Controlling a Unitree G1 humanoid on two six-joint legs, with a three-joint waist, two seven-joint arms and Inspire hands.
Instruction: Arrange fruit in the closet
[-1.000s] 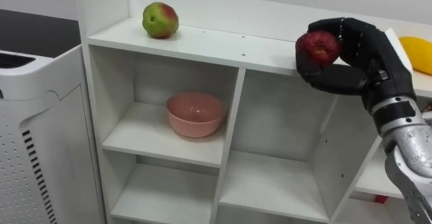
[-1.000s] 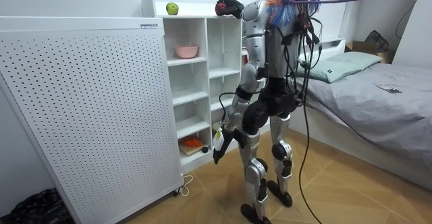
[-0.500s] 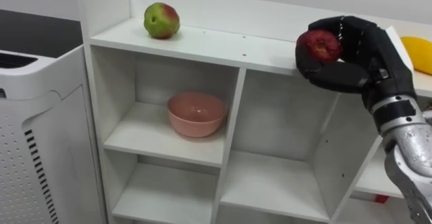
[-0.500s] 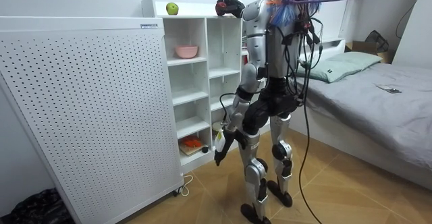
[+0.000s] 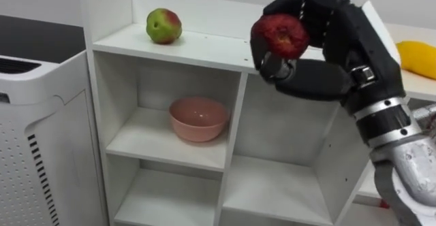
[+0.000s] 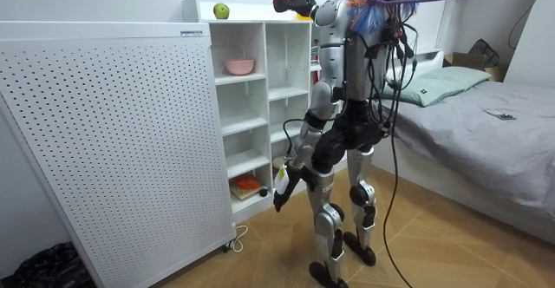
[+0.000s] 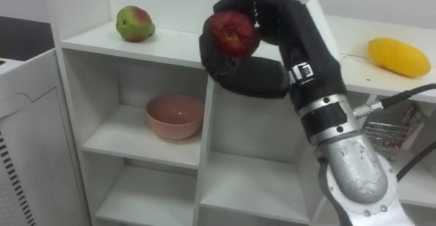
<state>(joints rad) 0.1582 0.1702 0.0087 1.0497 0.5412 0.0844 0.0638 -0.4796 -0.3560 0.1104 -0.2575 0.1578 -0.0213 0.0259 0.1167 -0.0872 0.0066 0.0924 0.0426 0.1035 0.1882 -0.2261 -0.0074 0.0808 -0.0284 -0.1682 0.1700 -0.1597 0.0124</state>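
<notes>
I'm in a home bedroom: bed (image 6: 494,149) and pillow (image 6: 444,84) at three o'clock in the room view, white shelf unit (image 6: 264,88) at eleven

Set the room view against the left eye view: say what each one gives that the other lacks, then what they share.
Room view: the left hand hanging by the thigh, a perforated white panel beside the closet, a bed behind the robot. Left eye view: the right hand with fingers curled round the red apple, raised at the level of the closet's top. Both: the white closet, the green-red apple on its top, the pink bowl in an upper left compartment.
</notes>
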